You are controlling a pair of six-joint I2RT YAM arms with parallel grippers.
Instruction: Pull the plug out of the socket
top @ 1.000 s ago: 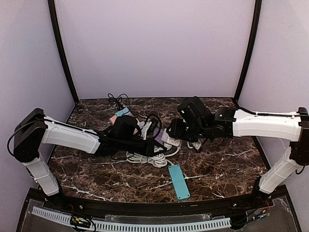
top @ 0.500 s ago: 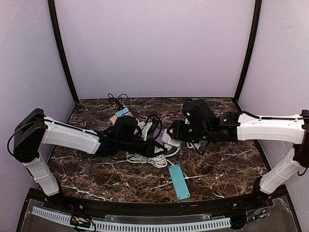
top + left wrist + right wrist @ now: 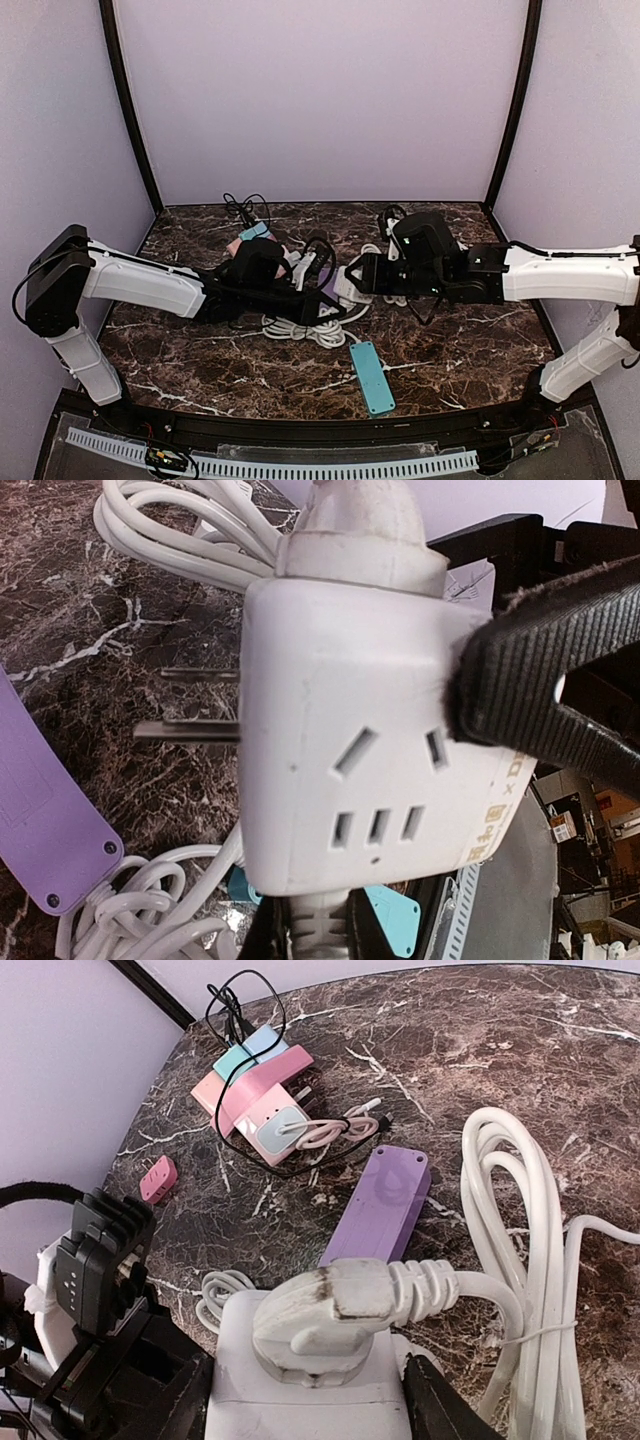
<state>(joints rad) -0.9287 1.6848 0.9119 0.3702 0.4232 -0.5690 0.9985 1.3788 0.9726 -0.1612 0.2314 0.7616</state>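
Note:
A white socket cube sits at the table's middle, held between both arms. It fills the left wrist view, with two metal prongs on its left side. A white plug is seated in its top face, and the plug's cable runs off to the right. The plug also shows in the left wrist view. My right gripper straddles the cube, and one black finger presses its edge. My left gripper is shut on a ribbed white cord boot under the cube.
A purple power strip lies just beyond the cube. Coiled white cable lies to the right and in front. A teal strip lies near the front. Pink and teal adapters with black wire sit at the back, and a small pink one at the left.
The right arm's wrist and forearm have swung right and lower while its gripper stayed at the cube. The left arm and the cube have barely moved.

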